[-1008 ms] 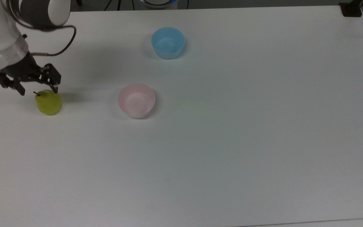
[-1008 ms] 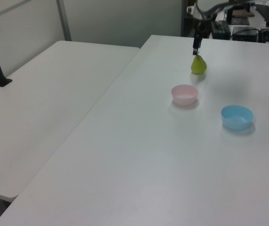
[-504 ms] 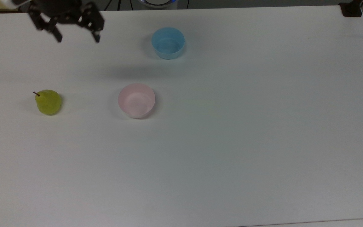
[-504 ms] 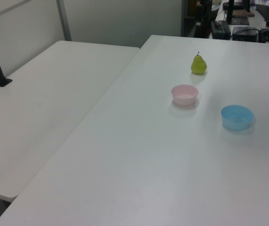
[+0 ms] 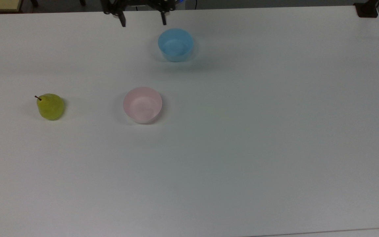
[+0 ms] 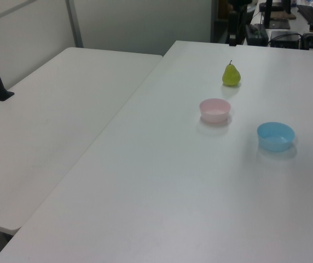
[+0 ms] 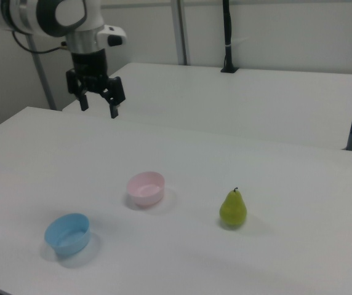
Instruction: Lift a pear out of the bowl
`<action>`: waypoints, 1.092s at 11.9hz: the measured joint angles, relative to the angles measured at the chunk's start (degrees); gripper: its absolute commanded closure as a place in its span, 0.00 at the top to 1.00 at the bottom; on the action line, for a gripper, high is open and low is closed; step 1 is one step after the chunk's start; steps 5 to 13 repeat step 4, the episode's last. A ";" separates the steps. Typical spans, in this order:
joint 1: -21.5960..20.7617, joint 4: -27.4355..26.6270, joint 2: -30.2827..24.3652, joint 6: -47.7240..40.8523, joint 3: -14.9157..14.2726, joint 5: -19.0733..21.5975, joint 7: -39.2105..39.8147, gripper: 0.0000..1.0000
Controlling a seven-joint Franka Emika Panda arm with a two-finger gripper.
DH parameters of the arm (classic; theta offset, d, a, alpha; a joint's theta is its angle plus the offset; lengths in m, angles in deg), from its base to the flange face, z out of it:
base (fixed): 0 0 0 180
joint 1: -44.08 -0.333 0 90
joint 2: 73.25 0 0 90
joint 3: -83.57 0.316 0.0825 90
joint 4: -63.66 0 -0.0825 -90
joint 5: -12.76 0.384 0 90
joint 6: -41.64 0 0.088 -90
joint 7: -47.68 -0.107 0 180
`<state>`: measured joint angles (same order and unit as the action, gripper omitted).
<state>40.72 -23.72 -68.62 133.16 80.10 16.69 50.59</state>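
Pear [image 5: 50, 106] stands upright on the bare white table [image 5: 242, 148], stem up, well apart from the pink bowl [image 5: 142, 105] and to the top view's left of it; in the right view the pear [image 7: 232, 209] sits to the right view's right of the pink bowl [image 7: 146, 187]. We note the pink bowl has nothing in it, and the light blue bowl [image 5: 175, 44] farther back is likewise bare inside. What has changed over the last second: the gripper [image 5: 142, 20], which was right at the pear's top with its fingers spread around the stem end, has lifted off and travelled away, and now hangs high near the far edge of the table, just to the top view's left of the blue bowl. In the right view we see the gripper [image 7: 96, 105] well above the surface, fingers spread wide and holding nothing. The pear has not shifted between frames, nor has either bowl. We judge that the fruit is already out of the bowl and released on the table, so the task reads as done and the arm is retreating. The left view agrees: pear [image 6: 231, 75] free-standing, pink bowl [image 6: 215, 109] beside it on the near side, not touching.
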 measured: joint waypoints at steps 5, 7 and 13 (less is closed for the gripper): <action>-4.97 -4.02 -0.91 5.70 -2.13 -0.03 0.38 1.00; -4.97 -4.02 -0.91 5.70 -2.13 -0.03 0.38 1.00; -4.97 -4.02 -0.91 5.70 -2.13 -0.03 0.38 1.00</action>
